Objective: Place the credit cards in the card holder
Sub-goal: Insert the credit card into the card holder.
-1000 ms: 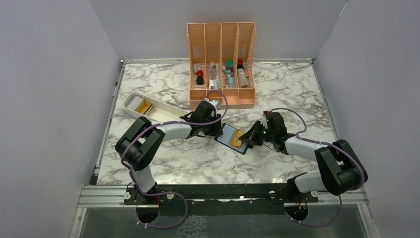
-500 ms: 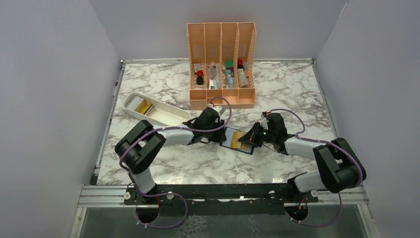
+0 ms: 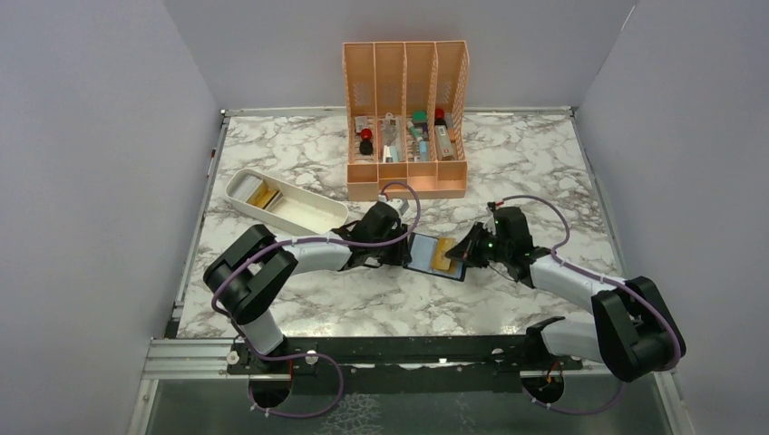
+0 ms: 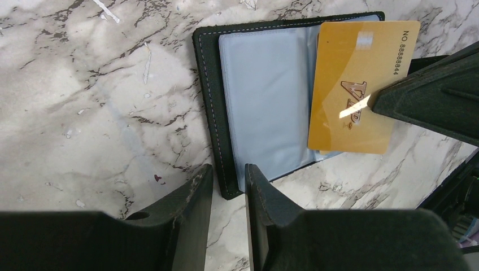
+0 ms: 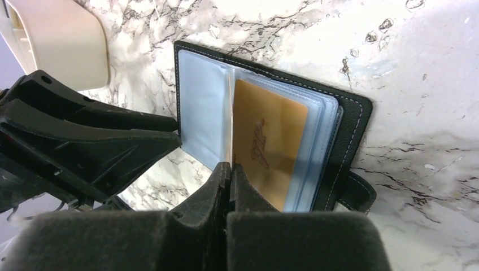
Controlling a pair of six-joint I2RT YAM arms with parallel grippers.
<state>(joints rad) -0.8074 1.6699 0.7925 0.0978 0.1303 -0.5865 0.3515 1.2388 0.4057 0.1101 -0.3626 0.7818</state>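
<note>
**Seat the gold card while the holder is steadied**

Top view: the card holder (image 3: 423, 254) lies open near the middle of the marble table (image 3: 299, 299). The left gripper (image 3: 403, 251) is at the holder's 9 o'clock edge. The right gripper (image 3: 457, 254) is at its 3 o'clock, clamped on a gold card (image 3: 442, 255) over the right-hand pockets. Well apart at 10 o'clock, the white tray (image 3: 308, 213) has a second gold card (image 3: 265, 194) in it. The orange organiser (image 3: 405, 172) stands at 12 o'clock.

Left wrist view: the left fingers stand narrowly apart, and the holder's near cover corner shows in the gap at 6 o'clock. I cannot tell whether they pinch it or only hover over it. The card lies slightly askew on the 3 o'clock leaf and overhangs it, so I judge it not yet seated.

Right wrist view: the right jaws are closed tight on the card's near edge at 6 o'clock. The card's far end seems to lie among the clear sleeves. The clasp tab (image 5: 358, 192) sticks out at 4 o'clock.

To do this well, square the card's long edge to the sleeve mouth, then push low and flat toward 12 o'clock. The left gripper should hold the cover so the holder cannot skid. The right gripper should let go only once most of the card is sheathed, because a tilted push could buckle a sleeve.
</note>
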